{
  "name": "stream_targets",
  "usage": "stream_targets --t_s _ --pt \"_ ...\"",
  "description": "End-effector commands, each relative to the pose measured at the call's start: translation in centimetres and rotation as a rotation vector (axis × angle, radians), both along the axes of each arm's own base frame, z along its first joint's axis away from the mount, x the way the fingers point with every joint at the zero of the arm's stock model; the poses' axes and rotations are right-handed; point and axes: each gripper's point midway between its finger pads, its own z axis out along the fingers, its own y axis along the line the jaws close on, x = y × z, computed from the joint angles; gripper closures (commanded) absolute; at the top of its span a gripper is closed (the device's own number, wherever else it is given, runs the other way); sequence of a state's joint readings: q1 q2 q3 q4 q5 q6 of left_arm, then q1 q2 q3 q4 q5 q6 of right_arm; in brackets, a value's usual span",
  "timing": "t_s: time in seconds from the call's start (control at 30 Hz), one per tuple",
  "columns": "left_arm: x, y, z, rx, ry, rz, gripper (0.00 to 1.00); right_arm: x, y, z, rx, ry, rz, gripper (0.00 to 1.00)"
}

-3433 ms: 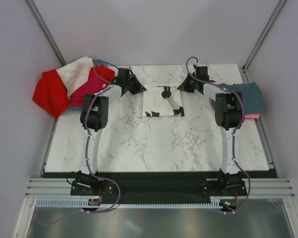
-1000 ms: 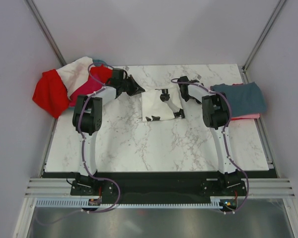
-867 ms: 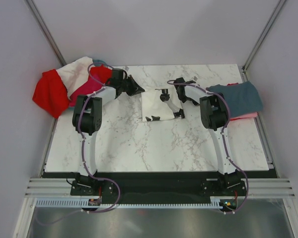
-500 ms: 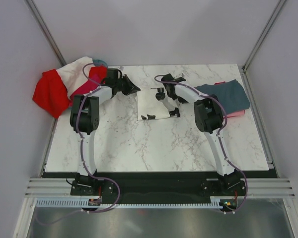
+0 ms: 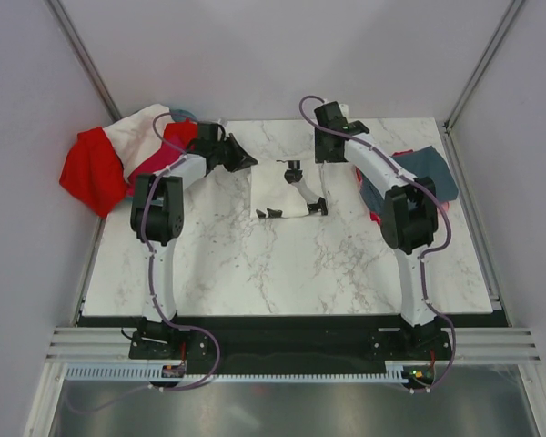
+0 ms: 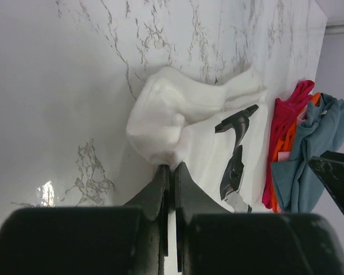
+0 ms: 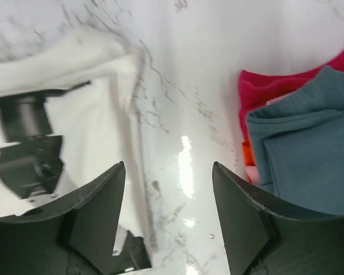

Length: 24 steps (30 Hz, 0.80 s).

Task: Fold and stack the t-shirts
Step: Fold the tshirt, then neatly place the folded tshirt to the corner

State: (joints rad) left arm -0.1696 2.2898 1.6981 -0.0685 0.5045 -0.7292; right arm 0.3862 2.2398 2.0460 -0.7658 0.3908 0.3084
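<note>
White t-shirt [image 5: 287,189] lies mid-surface [image 5: 255,264], its bunched edge clamped in the left tool [image 6: 169,172], while the right tool [image 7: 167,172] hangs spread apart, so a one-sided pull could drag and crumple it.

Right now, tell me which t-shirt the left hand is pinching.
The white t-shirt with the black print, mid-table: the left hand is shut on its bunched edge. The red pile and grey-blue stack lie apart.
</note>
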Motion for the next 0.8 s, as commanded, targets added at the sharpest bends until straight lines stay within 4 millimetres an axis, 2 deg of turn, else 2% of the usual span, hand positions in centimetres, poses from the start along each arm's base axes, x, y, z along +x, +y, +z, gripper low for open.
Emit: stream_targets --t_s 0.0,0.03,0.1,0.13,0.3,0.4,0.43,0.57,0.6,0.67,0.73,0.77 --pt "1.4 0.6 0.2 0.043 -0.019 0.013 0.93 1.6 2.8 1.4 0.274 -0.068 0.072 0.27" --pt "1.5 0.7 0.2 0.043 -0.014 0.015 0.85 1.7 3.1 1.1 0.303 -0.063 0.084 0.25" --pt "1.3 0.6 -0.8 0.046 0.022 0.013 0.77 2.2 3.1 0.4 0.356 -0.063 0.093 0.26" --pt "1.6 0.6 -0.7 0.046 0.018 0.016 0.69 2.1 3.9 0.1 0.420 -0.048 0.114 0.26" --pt "1.9 1.1 -1.3 0.084 0.029 0.026 0.54 2.8 4.3 -1.5 0.586 -0.041 0.145 0.24" --pt "1.9 1.7 -1.2 0.123 0.016 0.030 0.42 3.2 4.5 -2.7 0.633 -0.027 0.146 0.23" --pt "1.9 1.8 -1.1 0.135 0.012 0.028 0.32 3.3 4.6 -3.1 0.640 -0.023 0.147 0.23" --pt "1.6 2.0 -0.7 0.150 0.007 0.022 0.31 4.0 5.0 -4.4 0.676 -0.018 0.146 0.26" --pt "1.4 2.1 -0.8 0.149 0.012 0.023 0.31 4.1 5.0 -5.6 0.677 0.000 0.136 0.27" --pt "1.1 2.0 -0.2 0.146 0.006 0.019 0.31 4.5 5.1 -6.3 0.681 0.005 0.131 0.28" --pt "0.5 2.1 -0.4 0.149 0.017 0.017 0.30 4.6 5.0 -7.7 0.674 0.021 0.113 0.29" --pt "0.5 2.2 0.2 0.152 0.004 0.019 0.29 4.8 5.1 -8.3 0.670 0.022 0.110 0.30"
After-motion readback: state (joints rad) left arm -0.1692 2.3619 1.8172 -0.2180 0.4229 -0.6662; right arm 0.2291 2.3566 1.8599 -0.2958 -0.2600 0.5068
